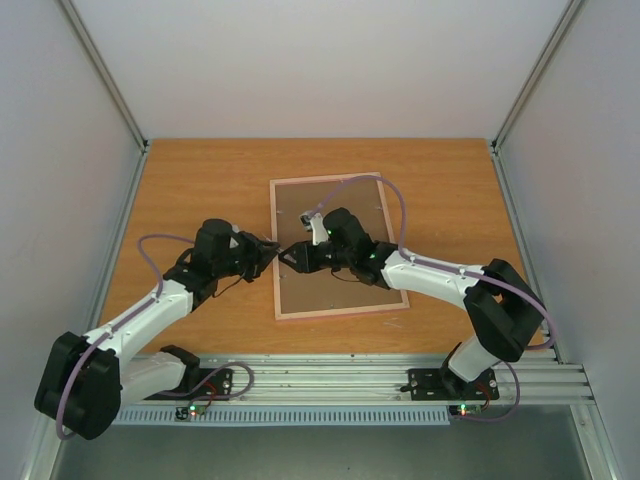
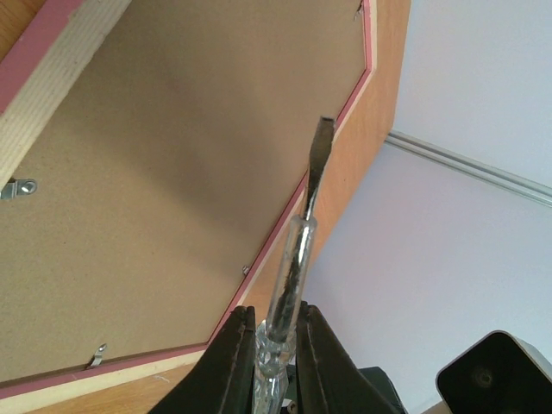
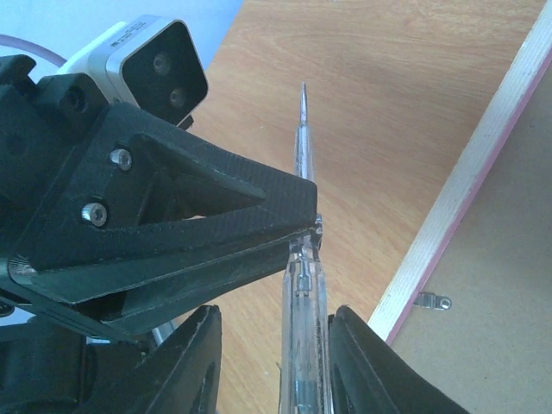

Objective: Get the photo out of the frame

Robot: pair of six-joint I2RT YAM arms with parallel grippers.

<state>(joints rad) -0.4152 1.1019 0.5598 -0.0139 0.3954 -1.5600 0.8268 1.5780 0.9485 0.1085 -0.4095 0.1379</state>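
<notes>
The frame (image 1: 335, 312) lies face down on the table, light wood rim up, with its brown backing board (image 1: 340, 290) showing. The photo is hidden under the board. Both grippers meet at the frame's left edge. My left gripper (image 1: 272, 250) is shut on a clear-handled flat screwdriver (image 2: 297, 250), whose blade points away from my right gripper. My right gripper (image 3: 274, 323) is open around the same screwdriver's handle (image 3: 304, 285). Its right finger touches the handle and its left finger stands apart. The left gripper's fingers (image 3: 172, 233) reach in from the left and pinch the handle.
Small metal clips (image 2: 19, 187) (image 2: 99, 352) (image 3: 431, 301) hold the backing board in the frame's rim (image 3: 466, 181). The wooden table (image 1: 200, 190) is walled by white panels at the left, right and back. A metal rail runs along the near edge.
</notes>
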